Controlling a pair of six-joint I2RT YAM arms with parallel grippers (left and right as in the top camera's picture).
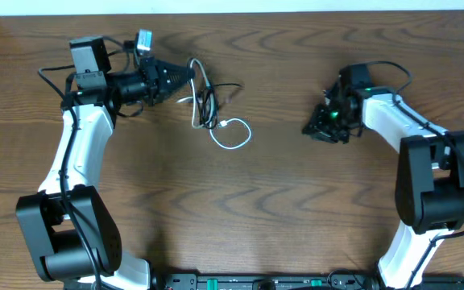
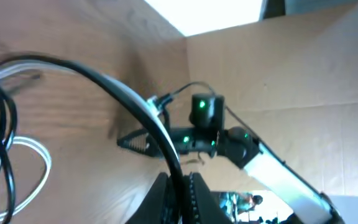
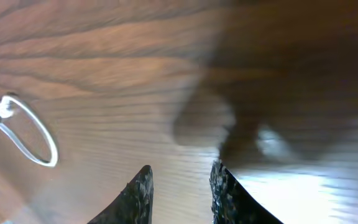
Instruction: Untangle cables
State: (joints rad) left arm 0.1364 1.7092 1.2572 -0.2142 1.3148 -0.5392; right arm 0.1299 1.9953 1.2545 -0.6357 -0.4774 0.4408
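Two claws are mine, and each is doing something different. My left claw (image 1: 187, 76) is pressed together on the cables (image 1: 207, 103). Through its wrist camera I see a black cable (image 2: 98, 78), with a white one running tight against it, arching over from the left and coming down into the pinch between my fingers (image 2: 161, 198). The fingers leave no gap beyond the cords themselves. Whether both cords are truly nipped or only the black one, I cannot tell. The rest of the bundle trails off the tip of that claw and hangs below it, over the wooden table (image 1: 256, 209). There the black strands are looped in a narrow bunch, and a white loop (image 1: 234, 134) spreads out on the far side of the bunch from my fingertips. My right claw (image 3: 180, 190) is slightly spread, with a narrow gap between its two dark fingers and nothing in that gap. It touches no cord. It hovers over the wood with its tip pointing toward the bundle, well apart from it. From its wrist camera the white loop lies ahead and off to the left of the fingers, with a sliver of black cord beside it at the edge of view. The tangle hangs between my two claws, right at the left one's tip and far from the right one.
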